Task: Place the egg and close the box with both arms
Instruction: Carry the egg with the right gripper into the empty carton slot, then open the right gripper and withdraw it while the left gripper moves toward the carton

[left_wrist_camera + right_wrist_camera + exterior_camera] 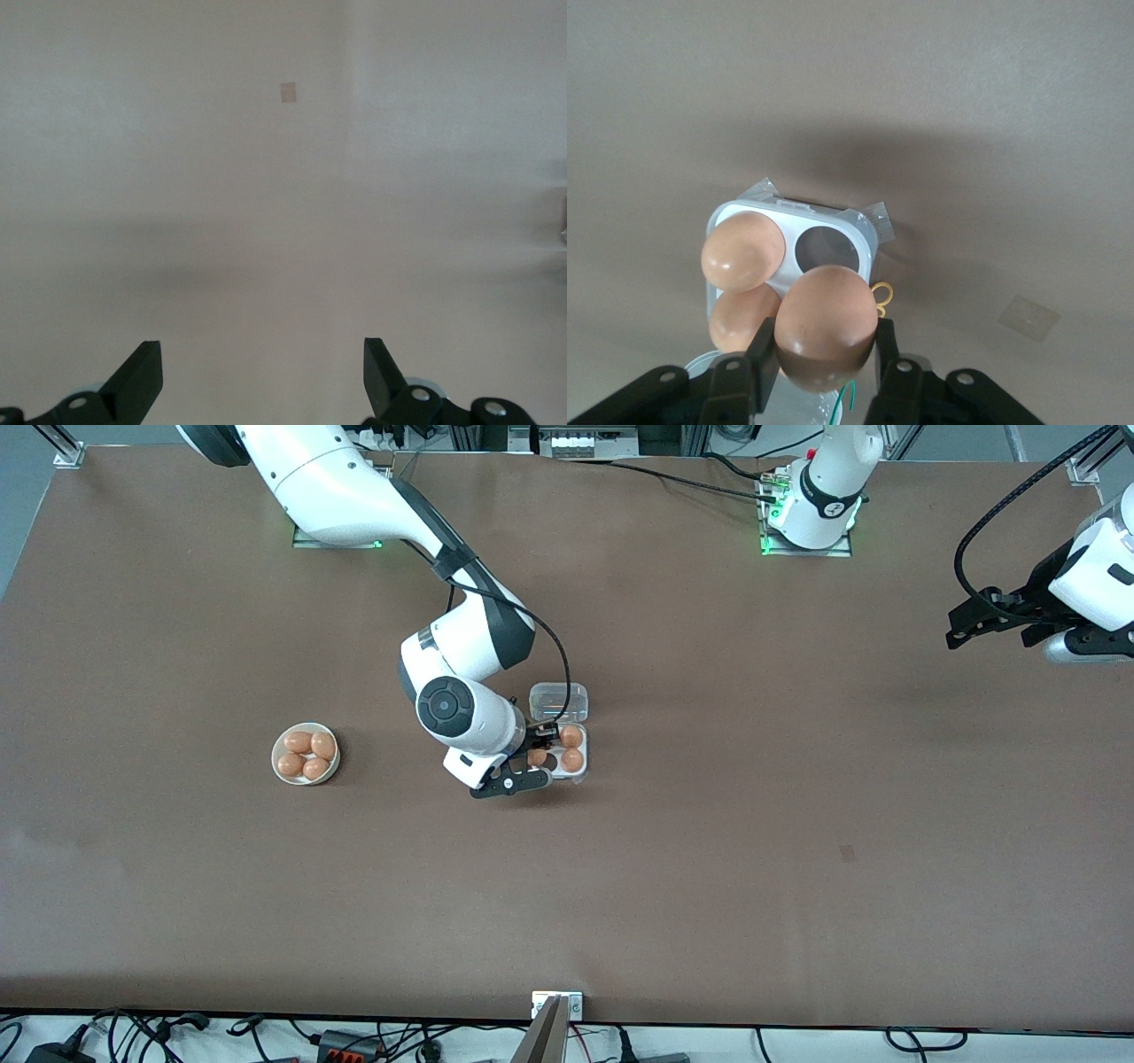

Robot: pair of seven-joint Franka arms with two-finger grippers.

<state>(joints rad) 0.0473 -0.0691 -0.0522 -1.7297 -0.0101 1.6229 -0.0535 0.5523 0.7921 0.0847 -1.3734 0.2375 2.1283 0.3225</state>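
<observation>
My right gripper is shut on an orange-brown egg and holds it just over the open box, a clear four-cell carton at the table's middle. In the right wrist view the egg sits between the fingers, beside one empty cell and two eggs in the tray. The hinged lid lies open, farther from the front camera than the tray. My left gripper waits open and empty, high over the left arm's end of the table.
A round white bowl with several eggs sits toward the right arm's end of the table. A small tape patch marks the brown tabletop, also in the left wrist view. Cables run along the table's near edge.
</observation>
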